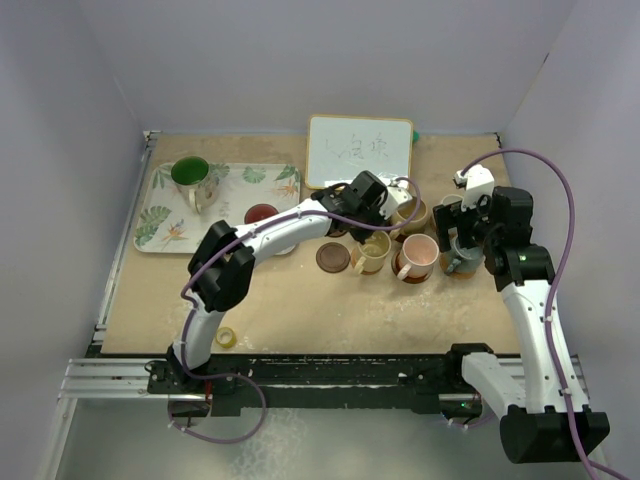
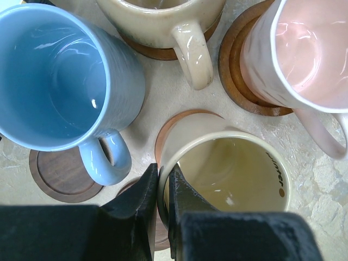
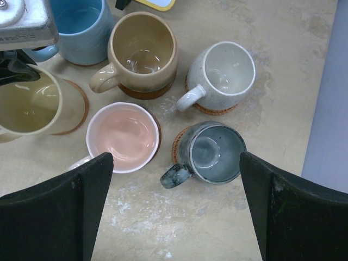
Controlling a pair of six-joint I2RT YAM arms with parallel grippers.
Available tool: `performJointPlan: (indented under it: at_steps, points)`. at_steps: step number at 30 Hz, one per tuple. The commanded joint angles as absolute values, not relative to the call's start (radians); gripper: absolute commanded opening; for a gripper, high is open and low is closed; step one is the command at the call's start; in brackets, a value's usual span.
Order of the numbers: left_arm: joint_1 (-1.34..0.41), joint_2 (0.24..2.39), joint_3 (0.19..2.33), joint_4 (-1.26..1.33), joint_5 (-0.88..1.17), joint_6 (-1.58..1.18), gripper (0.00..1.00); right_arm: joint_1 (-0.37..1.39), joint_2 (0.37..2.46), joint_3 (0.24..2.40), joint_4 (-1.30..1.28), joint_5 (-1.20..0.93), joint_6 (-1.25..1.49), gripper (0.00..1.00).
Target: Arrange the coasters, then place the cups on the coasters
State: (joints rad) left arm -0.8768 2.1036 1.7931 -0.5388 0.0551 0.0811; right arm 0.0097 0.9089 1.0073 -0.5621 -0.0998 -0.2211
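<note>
Tan table (image 1: 300,310) with grey walls (image 1: 60,150). Near the middle, the left gripper (image 2: 162,185) is shut tight on the yellow cup (image 2: 239,174) rim, with a coaster (image 2: 163,129) under it. At the right, the right gripper (image 3: 174,157) hangs wide open over the grey cup (image 3: 215,152). Far upper left, a green cup (image 1: 190,172) sits on the tray (image 1: 160,228)

Glossy glazed cups (image 2: 54,76), smooth wooden coasters (image 2: 60,179)
</note>
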Motion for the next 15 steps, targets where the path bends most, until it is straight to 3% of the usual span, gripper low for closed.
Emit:
performJointPlan:
  at_steps: [1,15]
  points:
    - [-0.866,2.081,1.848,-0.472,0.07,0.095,0.03,0.003,0.892,1.009,-0.534,-0.119,-0.227,1.0]
    - [-0.853,2.089,1.83,-0.478,0.094,0.108,0.09,0.002,0.894,1.009,-0.534,-0.127,-0.229,1.0]
